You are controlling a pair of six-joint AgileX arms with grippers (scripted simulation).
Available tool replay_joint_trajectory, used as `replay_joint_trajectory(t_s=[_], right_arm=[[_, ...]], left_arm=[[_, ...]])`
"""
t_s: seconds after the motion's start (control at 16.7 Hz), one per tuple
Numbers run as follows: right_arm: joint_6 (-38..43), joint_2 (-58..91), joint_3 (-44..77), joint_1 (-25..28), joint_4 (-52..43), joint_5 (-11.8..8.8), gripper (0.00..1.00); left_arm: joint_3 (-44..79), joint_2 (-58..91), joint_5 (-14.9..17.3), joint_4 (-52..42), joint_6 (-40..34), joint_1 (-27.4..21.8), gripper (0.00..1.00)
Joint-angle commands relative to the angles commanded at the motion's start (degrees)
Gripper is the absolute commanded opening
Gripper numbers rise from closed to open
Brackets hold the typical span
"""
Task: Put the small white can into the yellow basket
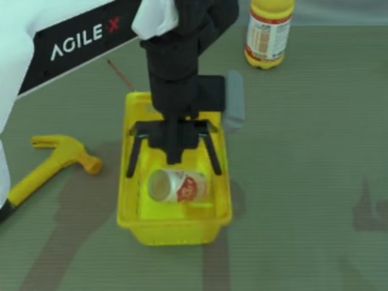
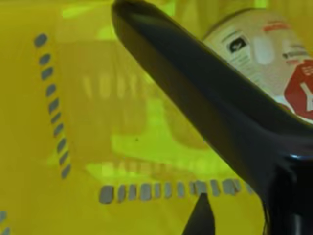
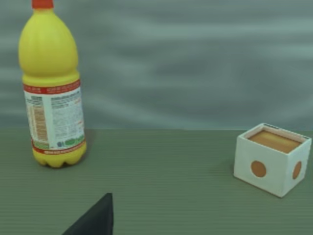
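the yellow basket point(image 1: 174, 227) sits near the middle of the table and serves as the landmark here. it is a bright rectangular tub with slotted walls.

the small white can point(image 1: 179, 185) lies on its side on the basket floor, in the half of the basket nearer the bottom of the top view. its long axis runs across the basket, from left wall toward right wall. its round pale end faces the basket's left wall, and the red label patch faces up, toward the right end of the can. in the left wrist view the can point(image 2: 274, 63) shows close up against the yellow floor, tilted, with its red patch at the edge of the picture.

the left gripper point(image 1: 174, 145) hangs over the basket's far half, just above the can and not touching it. its two dark fingers point(image 1: 134, 148) are spread wide, one near each side wall, with nothing between them. one finger point(image 2: 205, 112) crosses the left wrist view as a dark bar.

left of the basket lies a yellow hammer point(image 1: 51, 163), apart from it. beyond the basket's far right corner stands a yellow bottle point(image 1: 268, 33) with a white and orange label.

the right wrist view shows that bottle point(image 3: 51, 93) upright and a white box point(image 3: 271, 157) with orange dots, well apart. only a dark tip of the right gripper point(image 3: 95, 220) shows, so i cannot tell its state.
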Motion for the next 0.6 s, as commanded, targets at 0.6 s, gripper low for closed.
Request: replay_joint_trajectory(t_s=[0.6], right_arm=[[0.0,0.0,0.0,0.0,0.0,0.0,1.00]], left_arm=[[0.0,0.0,0.0,0.0,0.0,0.0,0.00]])
